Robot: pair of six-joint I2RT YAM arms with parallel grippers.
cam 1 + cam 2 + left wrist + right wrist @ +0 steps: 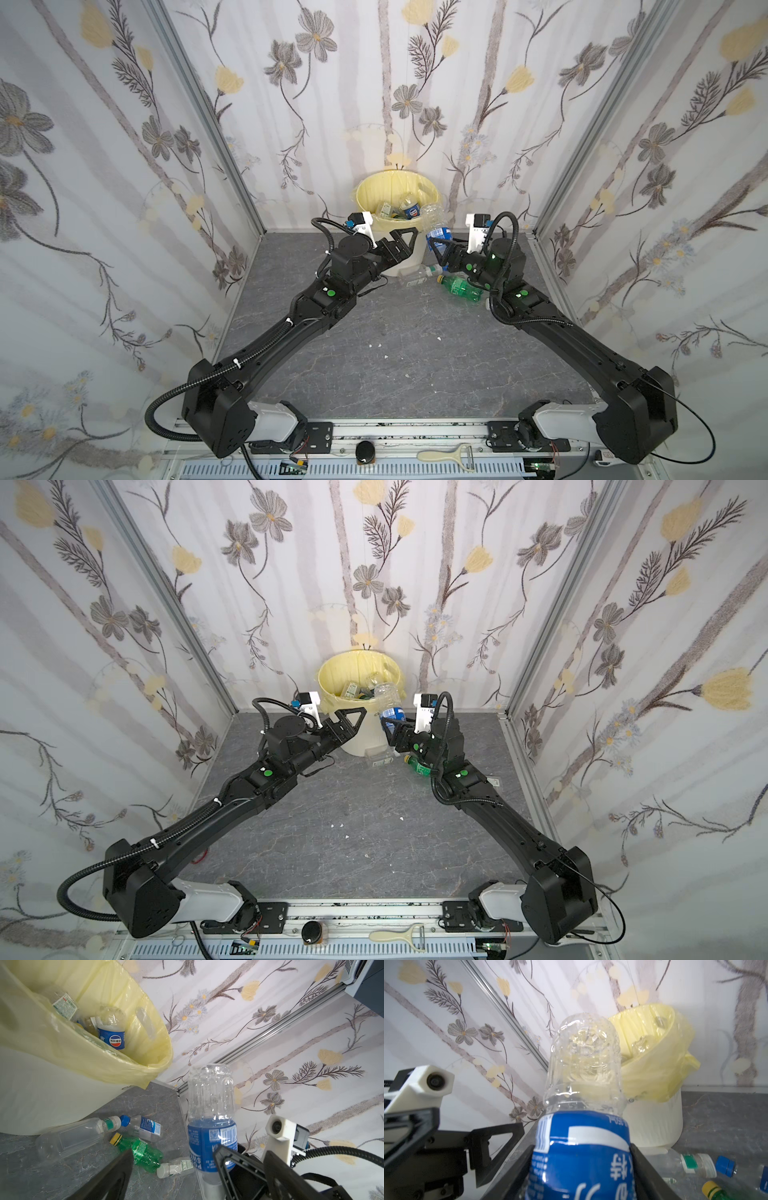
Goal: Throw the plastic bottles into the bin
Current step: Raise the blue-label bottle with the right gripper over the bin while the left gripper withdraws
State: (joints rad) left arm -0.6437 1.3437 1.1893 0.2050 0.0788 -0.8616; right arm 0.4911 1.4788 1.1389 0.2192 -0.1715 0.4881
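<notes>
Grey marble-look floor [395, 365], flowery wallpaper [124, 166] on all three walls, and a few white crumbs [378, 345] well in front of the bin [417, 254]. Right gripper [436, 249] is clamped on a blue-label bottle [439, 233], base up, just beside the bin's rim. Left gripper [401, 245] is spread wide with nothing in it, in front of the bin's wall. Several bottles [411, 212] sit inside the bin. Maybe four more, including a green one [461, 289], lie at its foot.

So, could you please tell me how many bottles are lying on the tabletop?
4, clustered near the bin: a clear green-banded bottle, a blue-capped bottle, a green bottle and a small white-capped bottle. The right arm may hide others.
</notes>
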